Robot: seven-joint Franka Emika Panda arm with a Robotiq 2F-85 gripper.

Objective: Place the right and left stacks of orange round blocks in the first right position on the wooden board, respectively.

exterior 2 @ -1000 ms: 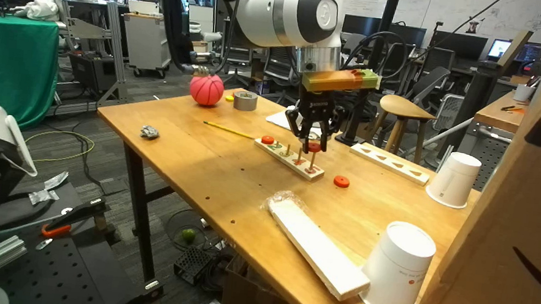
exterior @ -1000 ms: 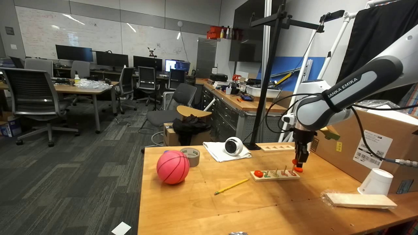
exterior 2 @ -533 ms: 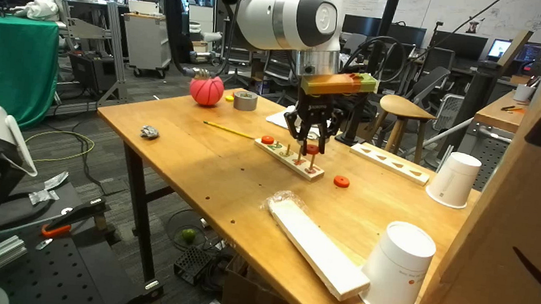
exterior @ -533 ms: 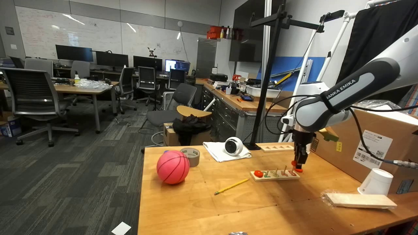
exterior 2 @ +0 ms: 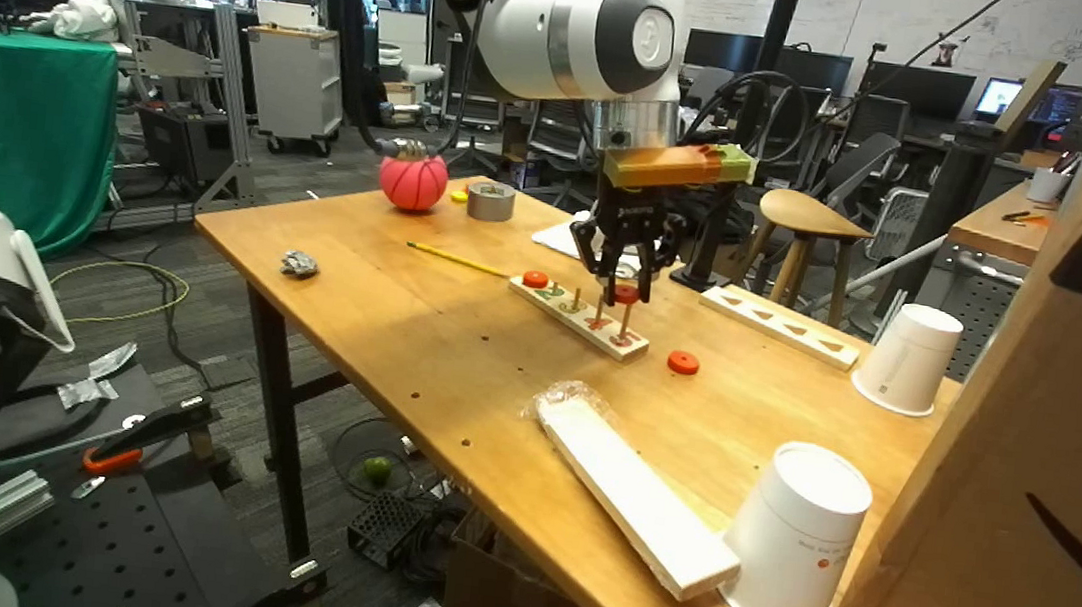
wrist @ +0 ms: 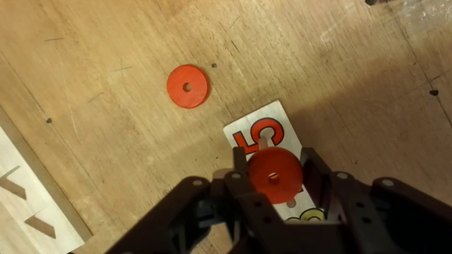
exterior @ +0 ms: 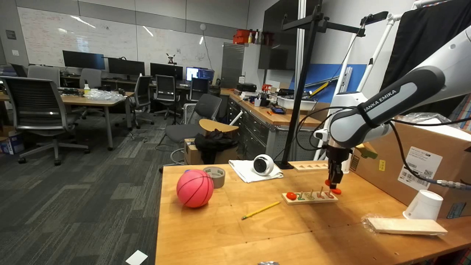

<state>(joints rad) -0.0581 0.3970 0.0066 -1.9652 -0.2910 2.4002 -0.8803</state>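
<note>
My gripper [wrist: 274, 158] is shut on an orange round block [wrist: 275, 173], its fingers at either side of the rim. The held block hangs level above the wooden board [exterior 2: 579, 323], over the end printed with a red 5. In the wrist view the peg by the 5 shows just past the block's edge, not through its hole. A second orange round block [wrist: 188, 86] lies flat on the table off that end of the board. A third orange block [exterior 2: 534, 280] sits at the board's opposite end. Thin pegs stand between. The held block partly hides the number beneath it.
A pale board with triangular cut-outs [exterior 2: 780, 327] lies behind, near a white cup [exterior 2: 909, 357]. A wrapped pale plank [exterior 2: 632, 494] touches another cup [exterior 2: 797, 542]. The pink ball [exterior: 195, 188], tape roll [exterior: 215, 177], pencil [exterior: 260, 211] and a cardboard box [exterior: 412, 158] are around.
My gripper has shifted slightly to the left in an exterior view, carrying the held block a little further over the board's end. The other blocks and the board have not moved.
</note>
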